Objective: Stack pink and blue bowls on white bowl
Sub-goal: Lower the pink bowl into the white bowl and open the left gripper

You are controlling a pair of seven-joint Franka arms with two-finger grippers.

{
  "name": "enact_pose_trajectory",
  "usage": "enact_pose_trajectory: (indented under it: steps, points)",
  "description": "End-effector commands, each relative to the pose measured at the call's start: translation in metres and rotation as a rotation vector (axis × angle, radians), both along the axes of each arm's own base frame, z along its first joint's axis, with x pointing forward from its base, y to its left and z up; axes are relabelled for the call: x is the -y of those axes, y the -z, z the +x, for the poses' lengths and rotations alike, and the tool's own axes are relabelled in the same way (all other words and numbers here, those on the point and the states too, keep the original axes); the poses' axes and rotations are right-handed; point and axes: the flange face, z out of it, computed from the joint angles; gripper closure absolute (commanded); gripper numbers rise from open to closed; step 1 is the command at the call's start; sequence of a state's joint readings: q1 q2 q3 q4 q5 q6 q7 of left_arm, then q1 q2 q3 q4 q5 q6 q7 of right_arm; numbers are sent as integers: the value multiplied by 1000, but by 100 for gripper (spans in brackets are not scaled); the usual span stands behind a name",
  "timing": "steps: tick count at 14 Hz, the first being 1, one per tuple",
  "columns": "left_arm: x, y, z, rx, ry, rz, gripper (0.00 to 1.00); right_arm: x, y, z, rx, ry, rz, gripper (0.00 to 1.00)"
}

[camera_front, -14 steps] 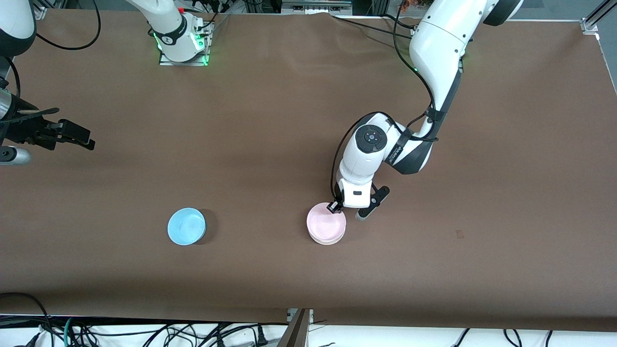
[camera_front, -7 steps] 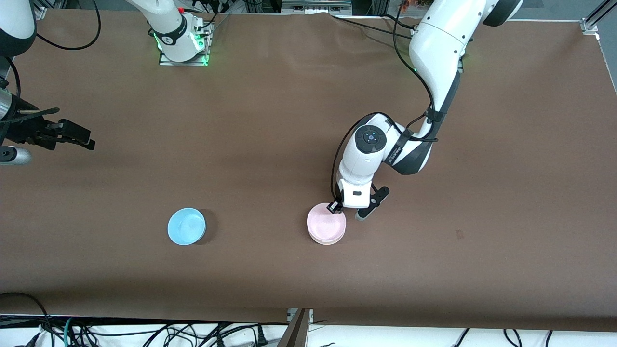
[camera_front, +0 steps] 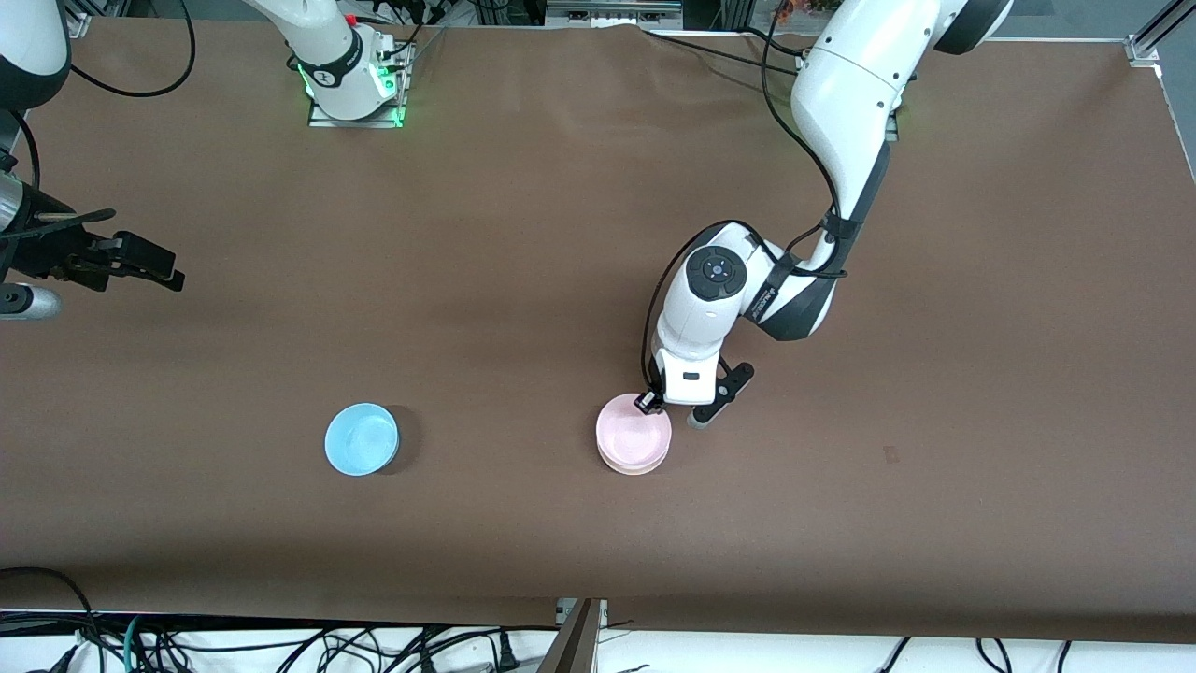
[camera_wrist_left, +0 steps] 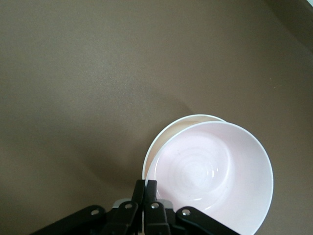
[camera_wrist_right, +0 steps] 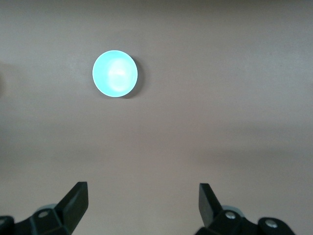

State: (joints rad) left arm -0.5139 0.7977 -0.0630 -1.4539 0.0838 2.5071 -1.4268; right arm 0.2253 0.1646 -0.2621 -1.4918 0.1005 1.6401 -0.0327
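Two bowls are almost nested at the lower middle of the front frame: the pink bowl (camera_front: 633, 433) is being lowered into the white bowl (camera_front: 637, 465), slightly off-centre, so a crescent of the white rim is showing on the side nearer the camera. My left gripper (camera_front: 651, 403) is down at the pink bowl's upper right edge, fingers pinched shut on its rim. In my left wrist view the two black fingers (camera_wrist_left: 145, 196) are meeting at the bottom of the frame, clamping the pink rim (camera_wrist_left: 215, 169) between them — the white bowl (camera_wrist_left: 168, 134) is peeking out from under it toward the upper left of that frame.

Alone, the blue bowl (camera_front: 361, 438) is sitting upright on the brown table (camera_front: 523, 234), at the lower left of the front frame, well apart from the other two bowls and toward my right arm's end of the table. In my right wrist view it is showing as a bright disc (camera_wrist_right: 115, 74) in the upper left.

My right gripper (camera_front: 140, 262) is waiting at the left edge of the front frame, up over bare table, its fingers (camera_wrist_right: 76, 198) spread wide and gripping nothing — both tips are showing along the bottom of the right wrist frame.
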Motion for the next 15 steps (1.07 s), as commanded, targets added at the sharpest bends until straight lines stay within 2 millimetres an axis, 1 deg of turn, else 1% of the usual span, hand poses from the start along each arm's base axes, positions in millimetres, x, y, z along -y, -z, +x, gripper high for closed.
enact_pose_trajectory:
  steps: [1, 7, 12, 13, 14, 15]
  points:
    - [5, 2, 3, 25, -1, 24, 100, -1, -3, 0, 9, -5, 5, 0]
    - [4, 12, 3, 19, 1, 33, 100, 0, -2, 0, 7, -4, 5, 0]
    - [4, 11, 4, 21, 0, 30, 100, 7, -2, 1, 14, 11, 9, 0]
    - [4, 11, 4, 21, 0, 30, 99, 7, 3, 3, 5, 11, 3, 0]
    - [4, 11, 4, 21, 0, 30, 88, 7, 5, 5, 9, 10, 0, 0]
    - [3, 9, 5, 25, -1, 30, 72, 6, 9, 8, 13, 8, -4, 0]
